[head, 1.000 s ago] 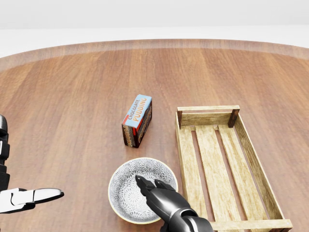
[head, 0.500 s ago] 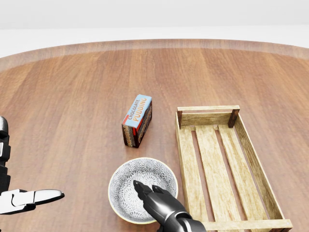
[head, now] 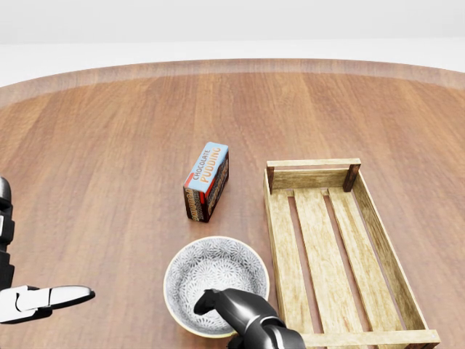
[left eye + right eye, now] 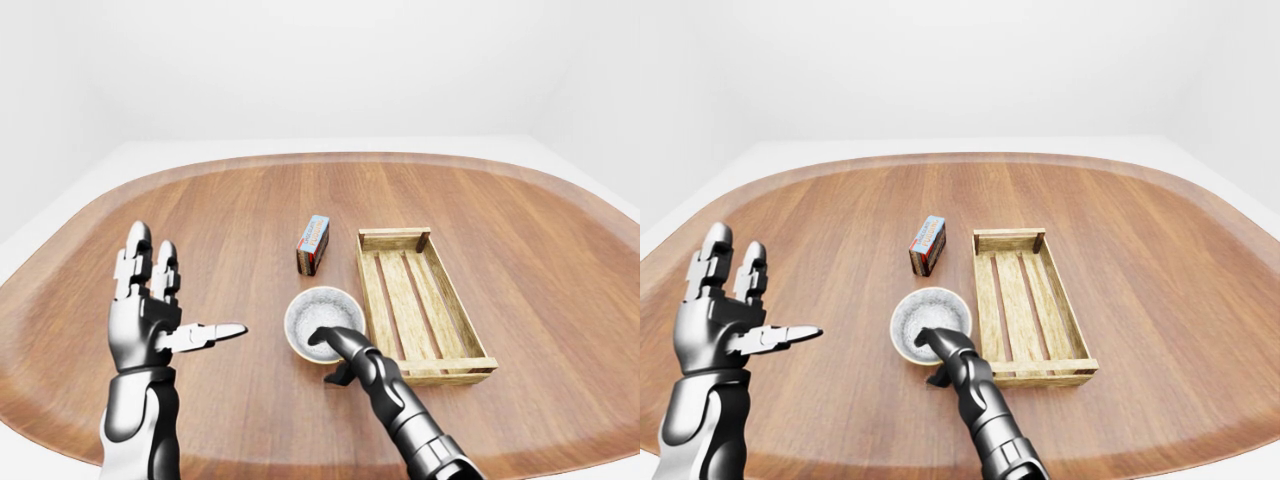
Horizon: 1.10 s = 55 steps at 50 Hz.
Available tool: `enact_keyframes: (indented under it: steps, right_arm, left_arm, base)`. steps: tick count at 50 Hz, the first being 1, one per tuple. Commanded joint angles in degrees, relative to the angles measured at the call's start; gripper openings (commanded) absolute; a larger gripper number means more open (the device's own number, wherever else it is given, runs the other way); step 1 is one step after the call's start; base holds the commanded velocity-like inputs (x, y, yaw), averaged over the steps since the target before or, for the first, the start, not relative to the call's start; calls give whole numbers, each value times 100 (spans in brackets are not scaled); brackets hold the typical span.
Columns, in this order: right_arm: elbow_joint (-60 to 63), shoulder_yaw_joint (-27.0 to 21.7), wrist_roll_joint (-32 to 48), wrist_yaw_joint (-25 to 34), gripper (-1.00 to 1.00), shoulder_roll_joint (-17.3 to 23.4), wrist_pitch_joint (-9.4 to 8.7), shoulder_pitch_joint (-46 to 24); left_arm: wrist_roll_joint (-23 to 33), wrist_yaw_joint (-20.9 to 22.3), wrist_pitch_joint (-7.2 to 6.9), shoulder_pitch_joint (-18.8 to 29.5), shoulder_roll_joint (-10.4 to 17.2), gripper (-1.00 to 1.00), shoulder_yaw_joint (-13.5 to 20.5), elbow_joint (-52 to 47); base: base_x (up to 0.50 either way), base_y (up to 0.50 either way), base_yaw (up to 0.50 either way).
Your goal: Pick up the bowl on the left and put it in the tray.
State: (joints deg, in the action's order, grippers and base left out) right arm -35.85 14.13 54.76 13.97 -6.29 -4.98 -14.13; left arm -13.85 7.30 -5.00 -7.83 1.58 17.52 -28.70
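The grey patterned bowl [image 3: 216, 270] rests on the wooden table, just left of the slatted wooden tray [image 3: 277, 218]. My right hand [image 4: 326, 358] reaches in from the bottom of the head view and sits on the bowl's near rim. Its fingers [image 3: 208, 301] curl down inside the bowl, while the thumb presses the outer wall in the left-eye view. The hand is shut on the rim. My left hand [image 4: 170, 300] is held up far to the left, open with fingers spread, holding nothing.
A chocolate pudding box [image 3: 207, 180] lies above the bowl, left of the tray's far corner. The round table's edge [image 4: 250, 465] runs close below my arms.
The right hand's fingers, stretched out over the bowl before, have drawn back toward the near rim and curled down into it. Bowl, box, tray and left hand stay put.
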Motion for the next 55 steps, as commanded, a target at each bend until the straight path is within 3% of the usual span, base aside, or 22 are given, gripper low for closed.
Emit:
enact_keyframes:
  steps: [1,25,44,55]
  right_arm:
    - [-325,56,-109,-31,-100,-57,-2,49]
    - [110,144,-14,216,-100,-46,-2,193]
    - [2314,-54,813,1829,-100,120,-2,-278]
    - [2983,-402,887,2324,-100,248,-2,-718]
  left_arm:
    - [8,34,0,-48,-25,100,-7,67]
    - [-9,68,0,-112,-54,100,-7,19]
    - [-20,78,0,-162,-91,100,-6,-163]
    - [-10,51,0,-111,-67,100,9,-132]
  base:
    - [0,0,0]
    - [0,0,0]
    - [0,0,0]
    - [0,0,0]
